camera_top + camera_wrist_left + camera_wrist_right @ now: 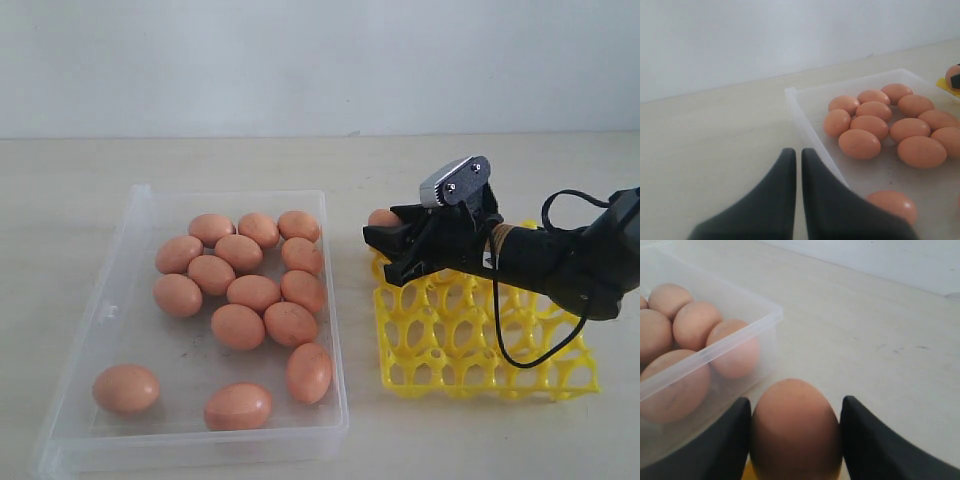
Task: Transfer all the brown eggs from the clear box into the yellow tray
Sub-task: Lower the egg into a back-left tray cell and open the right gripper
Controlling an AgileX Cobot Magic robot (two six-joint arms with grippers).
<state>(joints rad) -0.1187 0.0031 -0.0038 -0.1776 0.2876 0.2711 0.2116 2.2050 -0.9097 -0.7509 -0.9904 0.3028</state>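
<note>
Reaching in from the right edge of the exterior view, the right tool (380,257) sits over the upper left corner of the yellow tray (450,350). The tray lies on the pale bench (300,160), right of centre. The tool's two dark fingers (715,450) stand at either side of a single egg (382,217), which is upright. The right wrist view shows little gap between fingers and shell, but the tool is about half open, not clamped on it. A sliver of yellow shows just under the egg. A black cable (500,335) loops from the arm down across the tray's lattice.

The clear box (180,350) fills the left and centre of the exterior view, near the tray but not touching it. Fifteen brown eggs (253,293) lie on its floor. Twelve are bunched together in the upper right part of the box. One lies alone lower down by the right wall, and two lie along the lower edge, well apart from each other.

The left tool (798,151) appears only in its own wrist view. Its fingers are together with just a thin slit between them, and it hangs above the bench beside one wall of the box.
</note>
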